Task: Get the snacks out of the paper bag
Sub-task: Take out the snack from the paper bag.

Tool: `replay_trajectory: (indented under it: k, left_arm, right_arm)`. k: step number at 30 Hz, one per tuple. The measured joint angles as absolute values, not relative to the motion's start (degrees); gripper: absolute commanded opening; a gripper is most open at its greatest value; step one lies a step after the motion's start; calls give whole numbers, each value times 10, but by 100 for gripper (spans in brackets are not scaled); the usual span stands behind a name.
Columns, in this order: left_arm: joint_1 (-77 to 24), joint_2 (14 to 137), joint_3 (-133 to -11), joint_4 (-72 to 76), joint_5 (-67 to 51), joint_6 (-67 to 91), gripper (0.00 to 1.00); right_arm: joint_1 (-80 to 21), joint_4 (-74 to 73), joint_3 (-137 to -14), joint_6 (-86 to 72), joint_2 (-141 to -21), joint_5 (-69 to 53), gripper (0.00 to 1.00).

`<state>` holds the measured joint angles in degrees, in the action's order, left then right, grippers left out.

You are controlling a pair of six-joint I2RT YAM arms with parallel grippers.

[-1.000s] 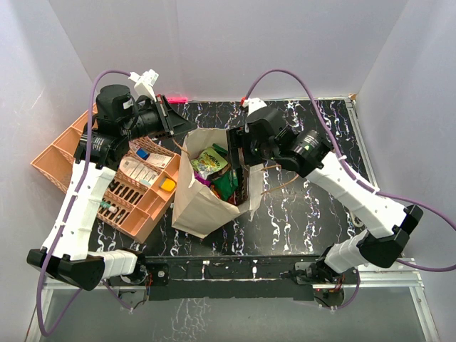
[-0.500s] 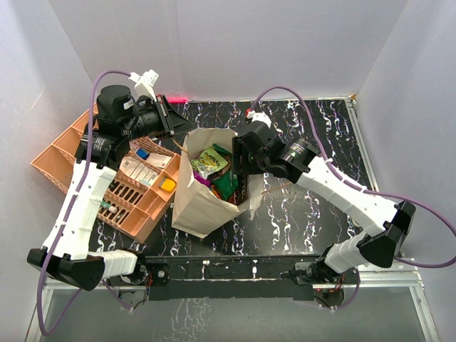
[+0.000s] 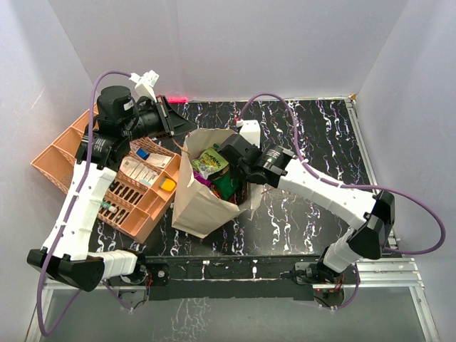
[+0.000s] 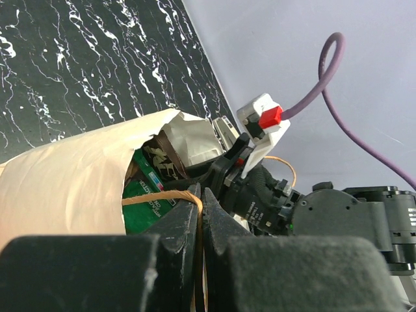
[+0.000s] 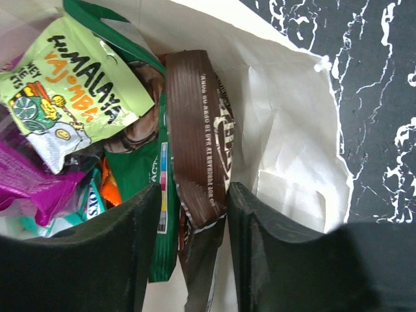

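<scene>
The cream paper bag [image 3: 197, 199] stands mid-table, mouth up. My left gripper [image 3: 187, 131] is shut on its tan loop handle [image 4: 156, 195] at the bag's back-left rim; the left wrist view shows the jaws [image 4: 199, 203] pinching the loop. My right gripper [image 3: 239, 184] reaches into the bag's right side. In the right wrist view it [image 5: 194, 192] is open, with the dark-brown pouch [image 5: 195, 130] standing between its jaws. Beside the pouch lie a light-green packet [image 5: 71, 97], a dark-green packet [image 5: 133, 185], a purple one [image 5: 26, 188] and an orange one [image 5: 109, 190].
The orange compartment tray [image 3: 71, 160] with small boxes sits left of the bag, under the left arm. The bag's white inner wall [image 5: 286, 130] is close to the right finger. Black marbled table [image 3: 313, 121] extends right of the bag.
My right arm has lowered, bringing its gripper from above the bag's right rim into the bag's mouth. The left gripper has kept still, holding the handle.
</scene>
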<state>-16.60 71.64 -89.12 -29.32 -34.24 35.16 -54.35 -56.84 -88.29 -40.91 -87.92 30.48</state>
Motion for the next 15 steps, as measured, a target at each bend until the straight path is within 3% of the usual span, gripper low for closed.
replay_trajectory:
  k: [6,15]
  left_arm:
    - [-166,712,-887,-293,-343,351,0]
    - [-166,704,-882,-292,-344,351,0]
  right_arm:
    - [-548,-570,-883,-418,-886,327,8]
    - [-548,-557,-888,-416,-870,307,7]
